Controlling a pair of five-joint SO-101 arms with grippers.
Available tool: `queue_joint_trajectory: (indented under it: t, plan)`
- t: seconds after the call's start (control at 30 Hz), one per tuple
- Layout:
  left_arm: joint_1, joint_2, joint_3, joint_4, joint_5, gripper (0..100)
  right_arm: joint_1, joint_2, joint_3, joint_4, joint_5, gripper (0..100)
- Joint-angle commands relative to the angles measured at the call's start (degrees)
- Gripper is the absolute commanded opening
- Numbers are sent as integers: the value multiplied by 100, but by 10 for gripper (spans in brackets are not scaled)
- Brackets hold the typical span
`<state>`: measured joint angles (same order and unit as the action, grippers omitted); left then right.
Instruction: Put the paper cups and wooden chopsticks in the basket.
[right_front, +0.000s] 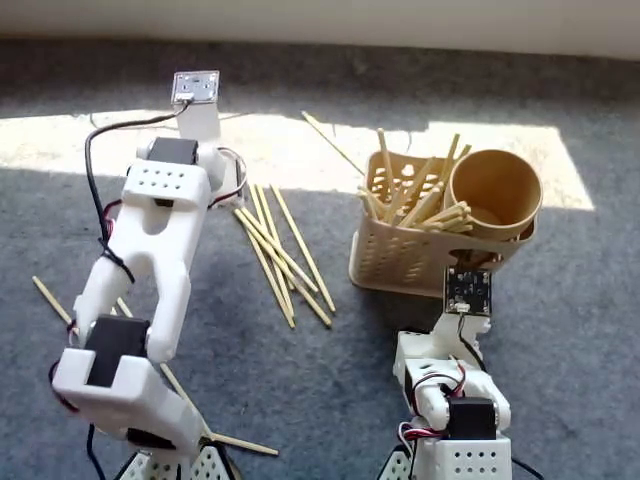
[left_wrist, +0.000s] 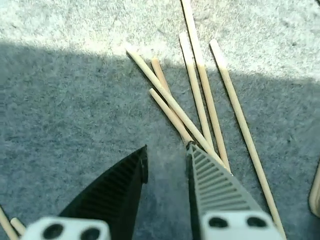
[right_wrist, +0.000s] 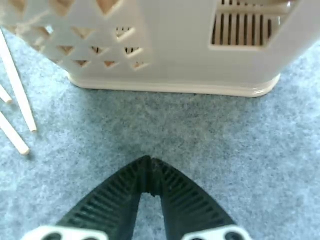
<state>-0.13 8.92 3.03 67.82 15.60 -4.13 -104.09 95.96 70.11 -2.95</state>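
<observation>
Wooden chopsticks (right_front: 283, 255) are lying left of the basket (right_front: 400, 262), long axes running near-to-far, just right of the left end effector (left_wrist: 167, 148), which is hanging spread; the right end effector (right_wrist: 151, 161) is resting pressed together.

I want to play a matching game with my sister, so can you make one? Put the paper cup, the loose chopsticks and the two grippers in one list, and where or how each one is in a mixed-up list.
Things:
1. round tan paper cup
2. loose thin wooden chopsticks
3. left gripper
4. right gripper

Places or states:
A. shut, facing the wall of the beige plastic basket
B. lying on the grey carpet
C. inside the basket
D. open, over chopstick ends

Pairs: 1-C, 2-B, 3-D, 4-A
</observation>
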Motion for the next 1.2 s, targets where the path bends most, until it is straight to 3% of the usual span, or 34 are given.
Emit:
queue_joint_trajectory:
  t: [0.0,0.43,1.0,1.17]
  plan:
    - [-40,356,-734,378,378,137,-40,-13,585,40,53,8]
    - [-4,2018,-2264,826,475,137,-40,-13,585,40,53,8]
    - [57,3099,-3011,818,475,132,-40,-13,585,40,53,8]
    - [57,3125,-3011,818,448,85,-40,-13,585,40,53,8]
